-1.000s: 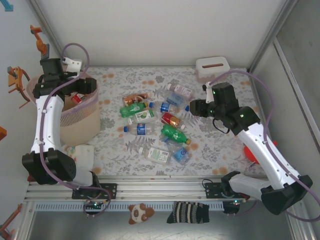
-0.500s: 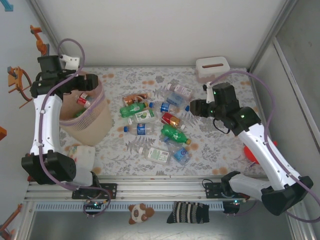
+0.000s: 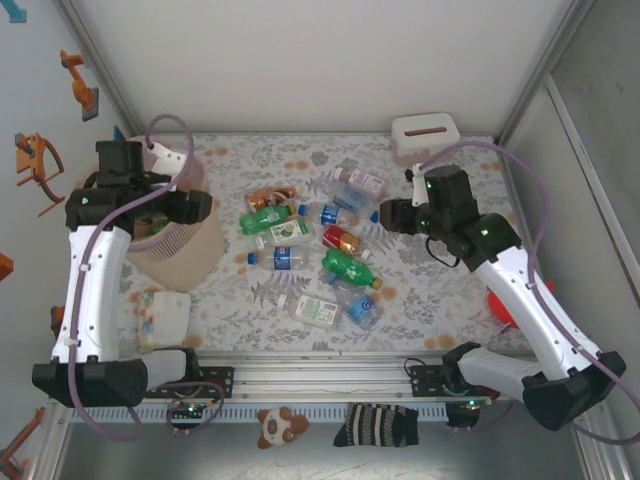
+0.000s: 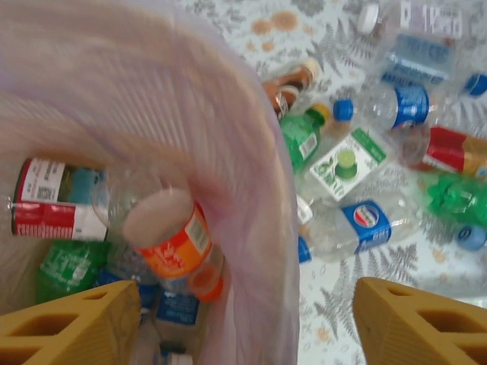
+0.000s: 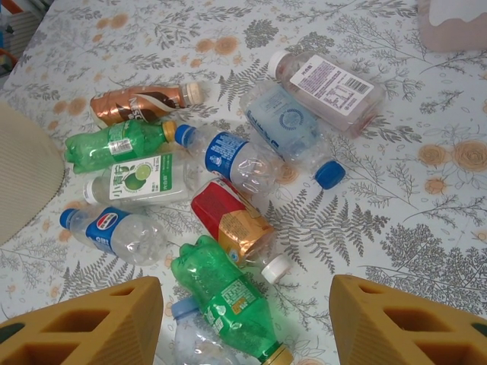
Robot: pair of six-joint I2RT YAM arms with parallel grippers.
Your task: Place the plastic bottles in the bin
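Bin (image 4: 262, 228), plastic bottles (image 4: 173, 245) inside, roughly five, blurred

Plastic bottles (image 3: 283, 232) strewn in the middle; pink bin (image 3: 190, 252) at left, seemingly tilted.

The clear plastic bottle with a blue band (image 4: 370, 223) carries the Pepsi globe — red, white, blue. Print on the other bottles is unreadable.

Centre: you are facing a tight heap of small green and clear plastic bottles (image 3: 348, 266), lying against one another.
Left: a tall translucent pale-pink bin (image 3: 185, 255) is blocking that side.
Far right corner: a small white-pink lidded box (image 3: 425, 137) is standing there.
Passage: bare floral tablecloth (image 3: 225, 300) is lying open between bin and heap.
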